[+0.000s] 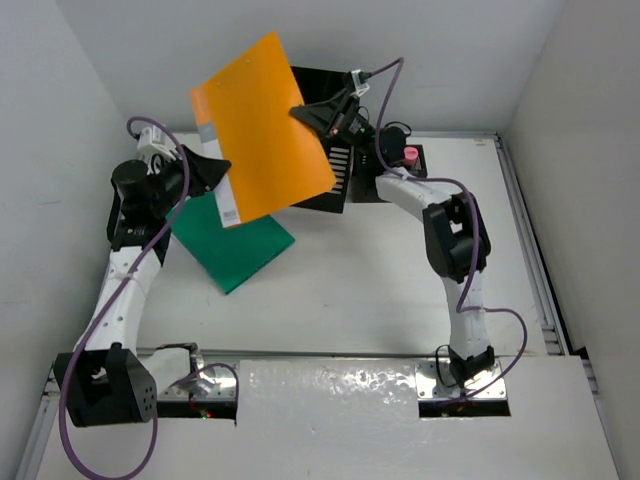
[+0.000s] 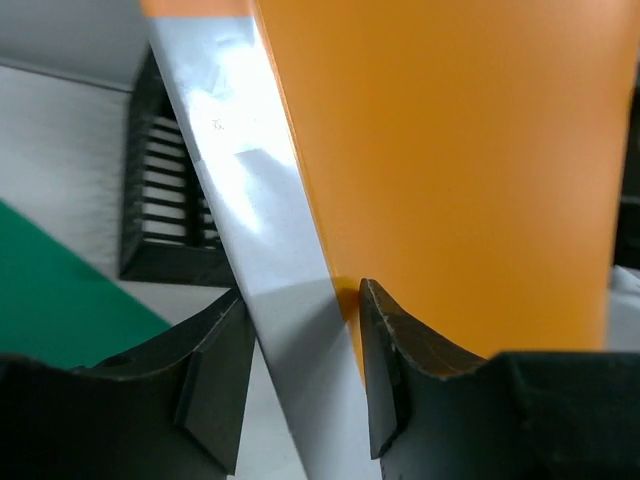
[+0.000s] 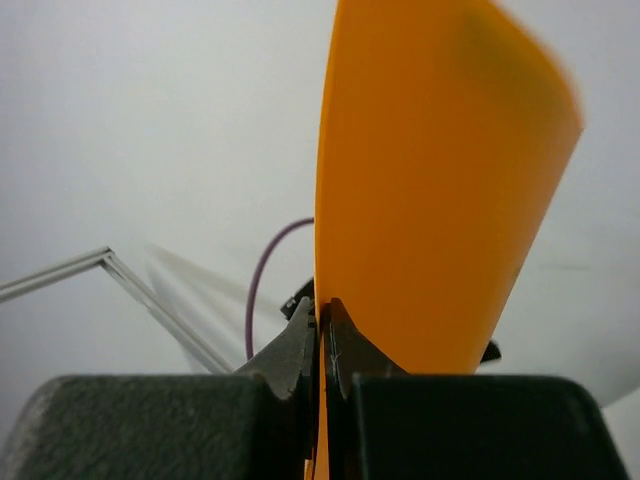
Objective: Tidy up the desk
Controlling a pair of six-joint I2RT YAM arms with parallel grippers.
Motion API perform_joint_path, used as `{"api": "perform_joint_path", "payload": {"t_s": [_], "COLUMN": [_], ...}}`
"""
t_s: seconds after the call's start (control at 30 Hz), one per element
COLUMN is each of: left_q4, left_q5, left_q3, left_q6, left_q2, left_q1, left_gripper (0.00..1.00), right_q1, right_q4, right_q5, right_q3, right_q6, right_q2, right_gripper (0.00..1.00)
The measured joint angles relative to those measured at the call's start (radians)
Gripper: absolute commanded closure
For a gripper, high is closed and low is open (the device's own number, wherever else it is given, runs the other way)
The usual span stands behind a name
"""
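Nearest the overhead camera, an orange folder point(image 1: 265, 125) is held aloft and tilted, clear of the desk point(image 1: 350, 290), whose white top is spread beneath everything, with rails along its edges. The folder's pale spine edge is between the open fingers of the left gripper point(image 1: 215, 165). In the left wrist view the spine is seen passing between the part-closed fingers, which are not yet closed on it. The opposite, thin edge is pinched by the right gripper point(image 1: 305, 115), whose jaws are shown squeezed tight on the orange sheet in the right wrist view. Below and behind the raised folder, a black slotted holder point(image 1: 340, 170) is stood on the far part of the desk, partly hidden by the orange cover. A green folder point(image 1: 235, 245) is laid flat on the desk under the left arm, near the holder but not in it. The step in hand is judged to be the filing of the orange folder into the holder. For the next move, the left gripper would need to be closed on the folder and the right gripper opened to let go of it. The green folder is not yet filed.
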Motion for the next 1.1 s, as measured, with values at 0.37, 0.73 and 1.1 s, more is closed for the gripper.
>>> {"api": "perform_joint_path", "payload": {"t_s": [0.37, 0.73, 1.1], "left_q4": [0.228, 0.380, 0.165], "left_q5": [0.266, 0.479, 0.578], "left_q3": [0.000, 0.089, 0.238], "left_q6": [-0.172, -0.218, -0.076], "left_q2": [0.001, 0.001, -0.022], "left_q1": [0.000, -0.025, -0.042], "left_gripper": [0.64, 0.49, 0.66], "right_q1": [-0.030, -0.011, 0.018], "right_q4": [0.032, -0.010, -0.017], "right_q5": [0.073, 0.031, 0.014], "right_q3": [0.021, 0.001, -0.012], "right_q6": [0.031, 0.016, 0.015], "right_q2": [-0.019, -0.015, -0.014], "right_gripper": [1.00, 1.00, 1.00]}}
